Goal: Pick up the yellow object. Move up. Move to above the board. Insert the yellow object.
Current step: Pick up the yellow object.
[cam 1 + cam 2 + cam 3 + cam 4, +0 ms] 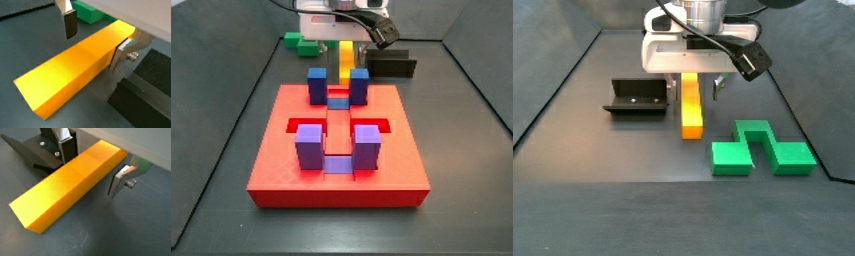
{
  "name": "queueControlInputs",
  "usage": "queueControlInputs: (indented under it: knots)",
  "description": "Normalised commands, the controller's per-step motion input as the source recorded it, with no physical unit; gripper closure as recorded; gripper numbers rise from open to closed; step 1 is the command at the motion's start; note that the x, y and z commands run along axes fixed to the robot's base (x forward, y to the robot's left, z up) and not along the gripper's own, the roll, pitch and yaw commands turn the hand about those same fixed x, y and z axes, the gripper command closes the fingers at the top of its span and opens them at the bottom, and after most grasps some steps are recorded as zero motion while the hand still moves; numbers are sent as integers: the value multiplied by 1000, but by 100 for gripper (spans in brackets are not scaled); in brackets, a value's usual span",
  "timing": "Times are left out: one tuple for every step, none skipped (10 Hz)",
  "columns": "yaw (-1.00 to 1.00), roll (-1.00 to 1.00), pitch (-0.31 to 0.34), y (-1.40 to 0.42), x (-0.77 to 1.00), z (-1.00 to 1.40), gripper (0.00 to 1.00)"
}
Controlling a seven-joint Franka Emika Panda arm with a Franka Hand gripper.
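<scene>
Pickup step in hand. Gripper (93, 167) straddles the yellow object (67, 187), which lies flat on the floor at the board's (338, 160) twelve o'clock; fingers (68, 25) spread, pads apart from it. Next: close, then lift.

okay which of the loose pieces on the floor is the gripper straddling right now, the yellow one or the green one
The yellow object. The gripper has a finger on each side of its middle, jaws open, not clamped. The green notched block lies apart, outside the fingers.
</scene>
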Motion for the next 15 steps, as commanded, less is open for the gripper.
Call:
queueControlInputs:
  knots:
    - [0,0,-29,29,0,-220,0]
    - [0,0,-26,23,0,-191,0]
    - [0,0,-30,3,0,-191,0]
    - [0,0,0,0,0,-71,0]
    - [0,0,0,0,0,0,0]
    - [0,0,0,0,0,0,100]
    - [0,0,0,0,0,0,100]
    - [0,0,0,0,0,0,100]
    - [0,0,0,0,0,0,100]
    - [0,0,0,0,0,0,100]
    - [0,0,0,0,0,0,100]
    - [0,0,0,0,0,0,100]
    - [0,0,0,0,0,0,100]
    - [0,0,0,0,0,0,100]
    - [0,0,0,0,0,0,100]
